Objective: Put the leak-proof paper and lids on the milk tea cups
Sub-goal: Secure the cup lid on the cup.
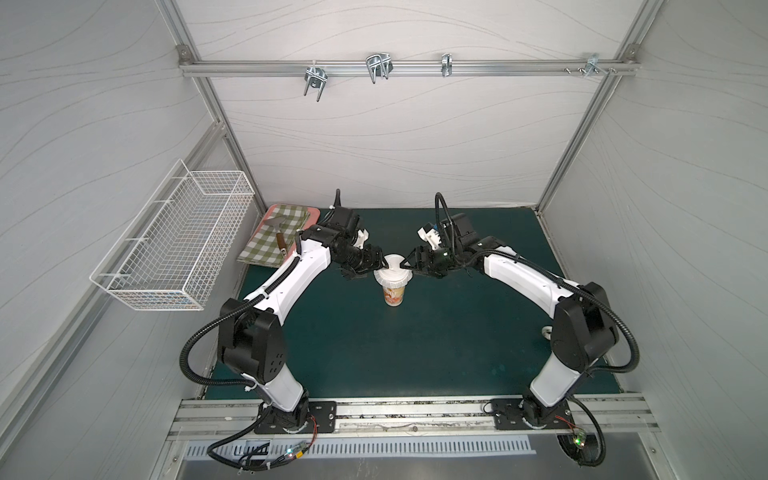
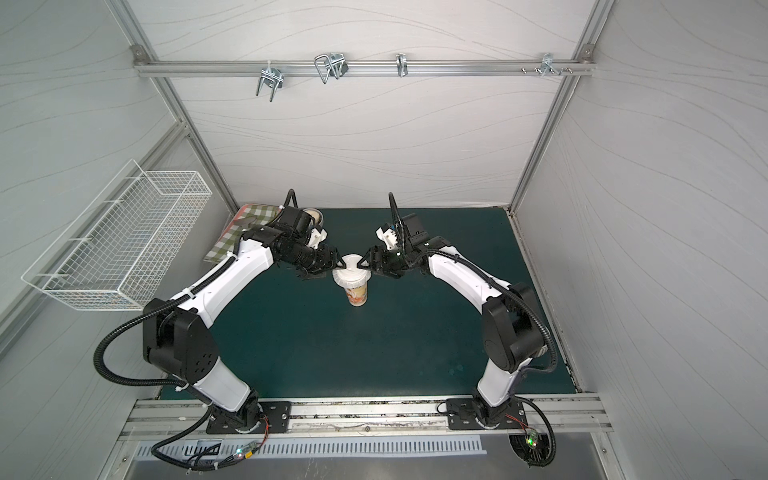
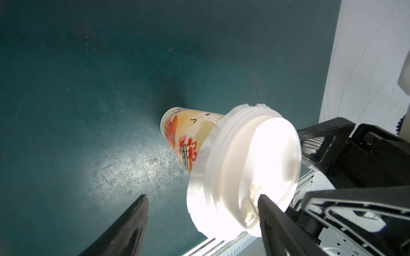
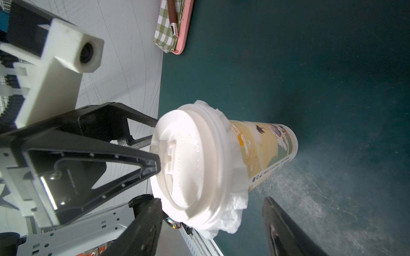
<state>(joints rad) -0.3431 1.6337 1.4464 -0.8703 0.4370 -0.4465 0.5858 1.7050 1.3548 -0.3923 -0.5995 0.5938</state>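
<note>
Pointing: the milk tea cup stood upright, long axis vertical, mouth up, narrow base on the green mat.
Place: mid-mat in both top views.
Look: cream with orange-red print; a white lid sat on top, and the leak-proof paper crinkled out beneath the lid's rim.
Left gripper: at the lid's 9 o'clock, fingers spread wide, clamping nothing.
Right gripper: at 3 o'clock, likewise spread, empty.

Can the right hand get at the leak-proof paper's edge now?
Probably yes: the open right hand flanks the white domed plastic lid, and the crinkled translucent paper hangs out bare below it.
</note>
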